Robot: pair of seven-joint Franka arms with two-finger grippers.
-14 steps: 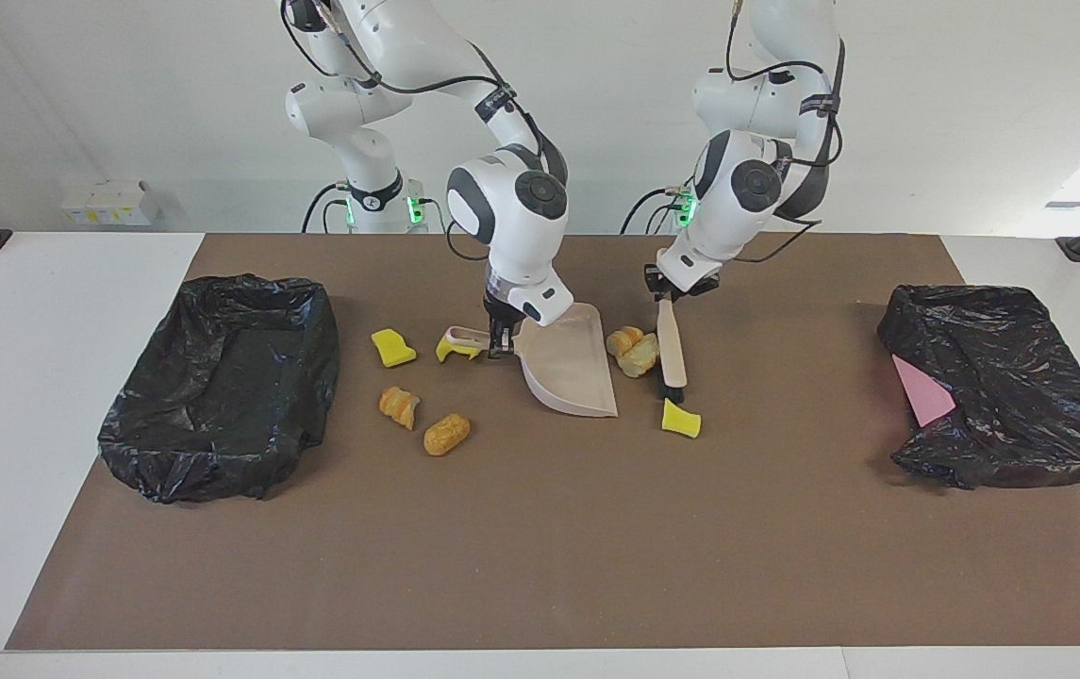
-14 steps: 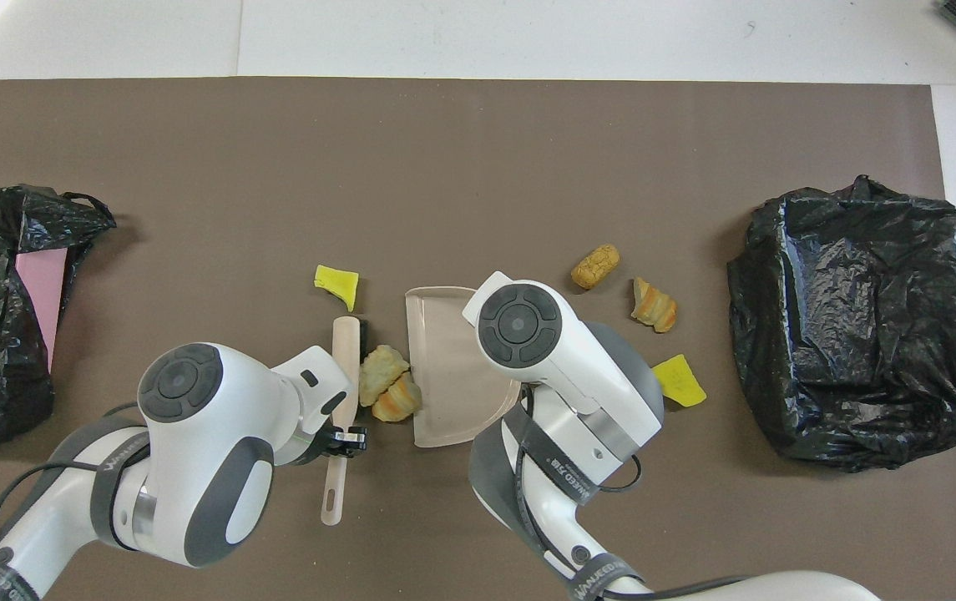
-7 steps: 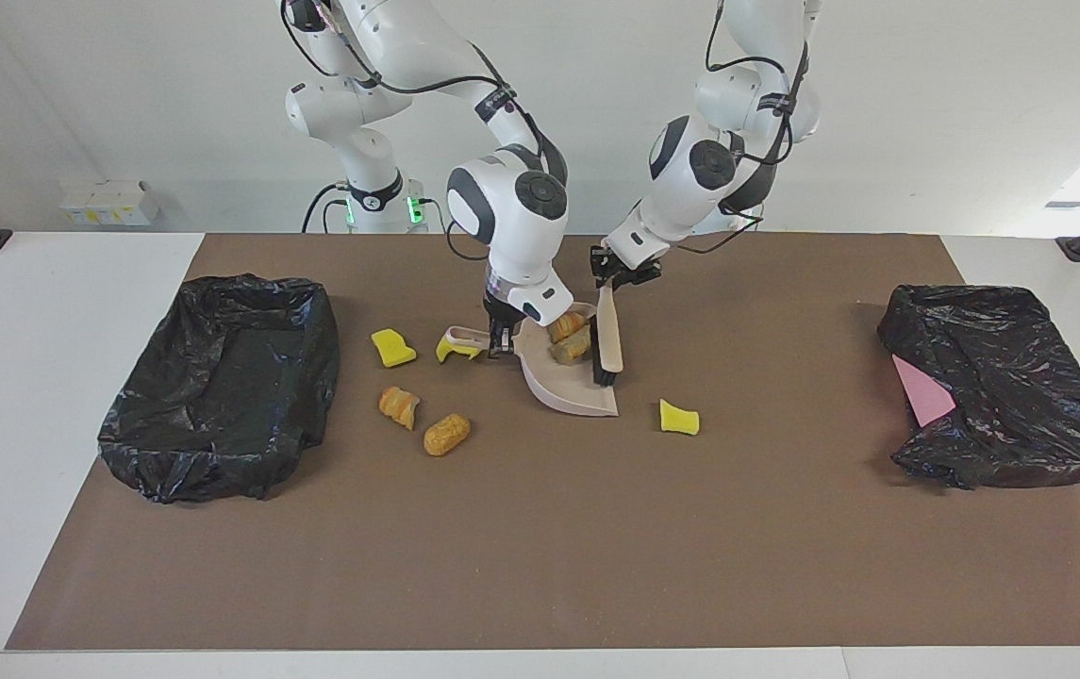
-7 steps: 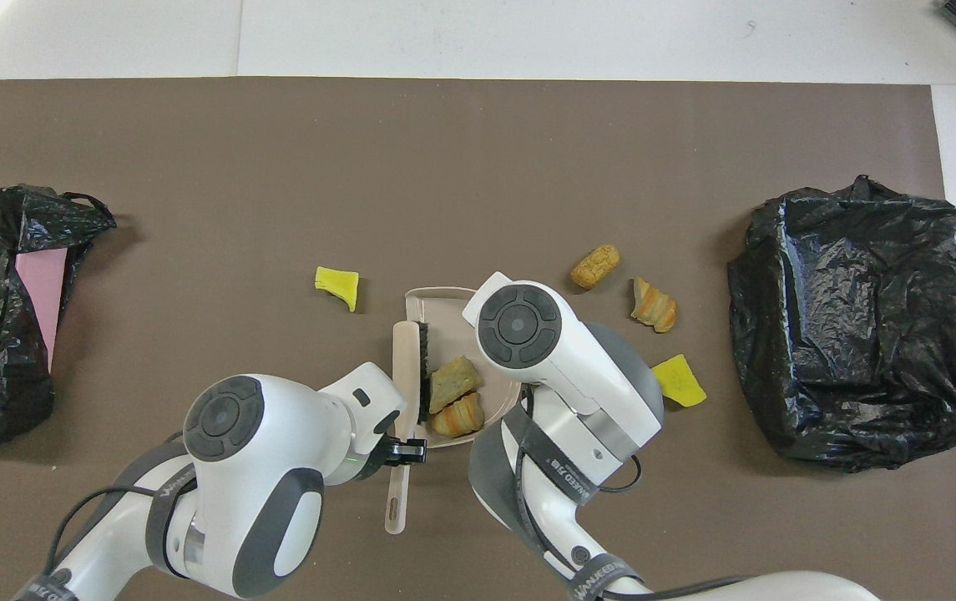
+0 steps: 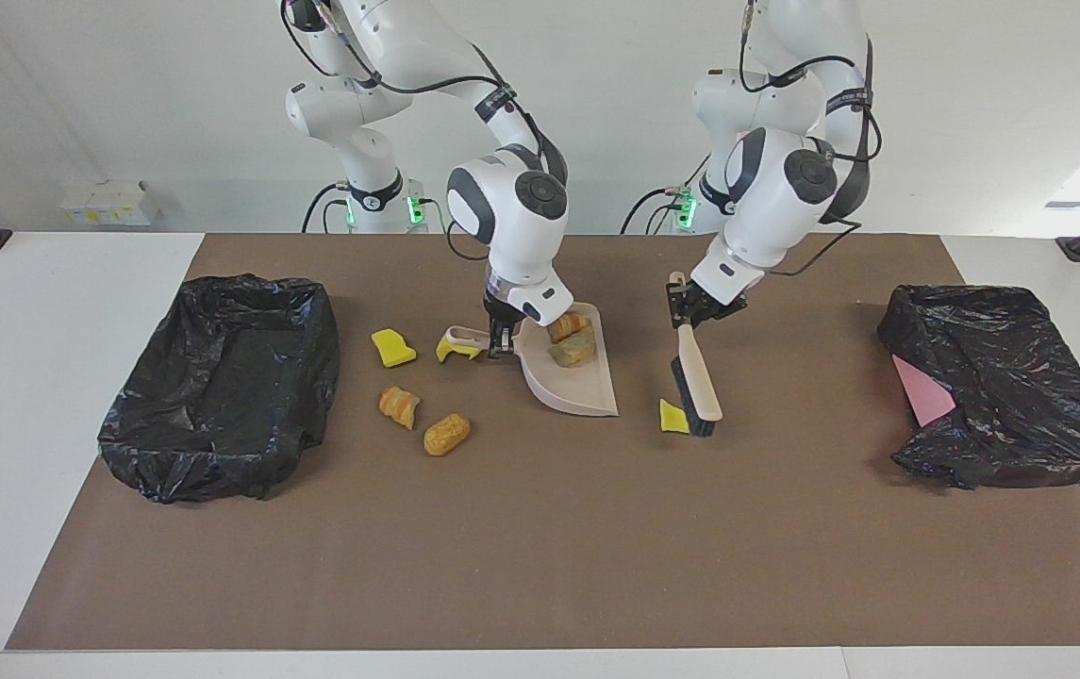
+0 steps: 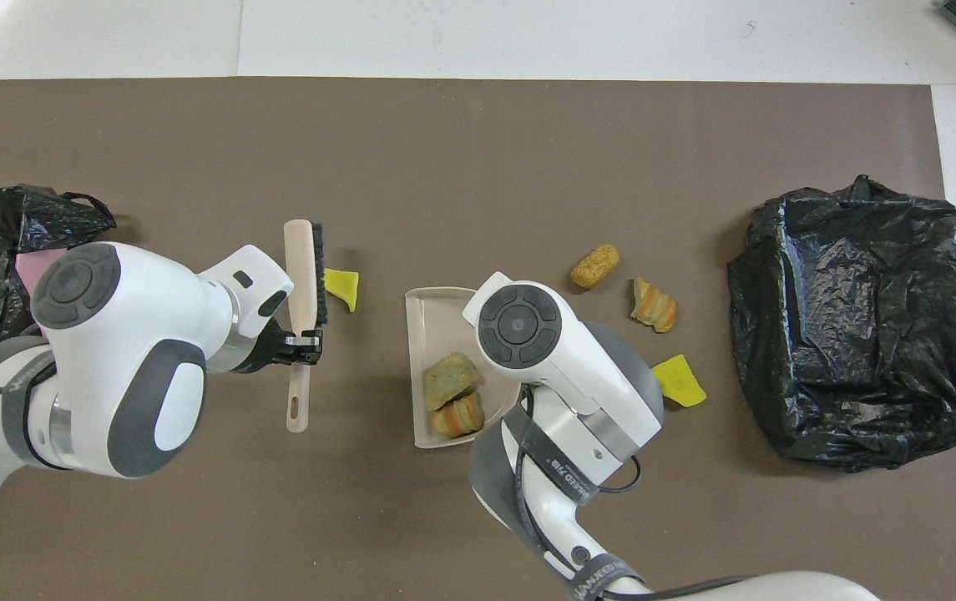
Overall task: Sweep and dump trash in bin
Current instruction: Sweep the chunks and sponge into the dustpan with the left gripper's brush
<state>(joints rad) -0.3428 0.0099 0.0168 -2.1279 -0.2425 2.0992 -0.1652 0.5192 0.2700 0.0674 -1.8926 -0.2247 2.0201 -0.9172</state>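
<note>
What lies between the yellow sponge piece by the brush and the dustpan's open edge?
Nothing visible. The yellow sponge piece sits against the bristles of the brush held by the left end effector, and only bare brown mat separates it from the dustpan, steadied by the right end effector.

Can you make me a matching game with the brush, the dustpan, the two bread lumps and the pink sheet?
Things:
1. brush
2. dustpan
3. two bread lumps
4. pink sheet

Places:
A. lying in the dustpan
B. tucked in the black bag at the left arm's end of the table
C. held by the left gripper, bristles beside a yellow sponge piece
D. held by its handle in the right gripper

Pairs: 1-C, 2-D, 3-A, 4-B
</note>
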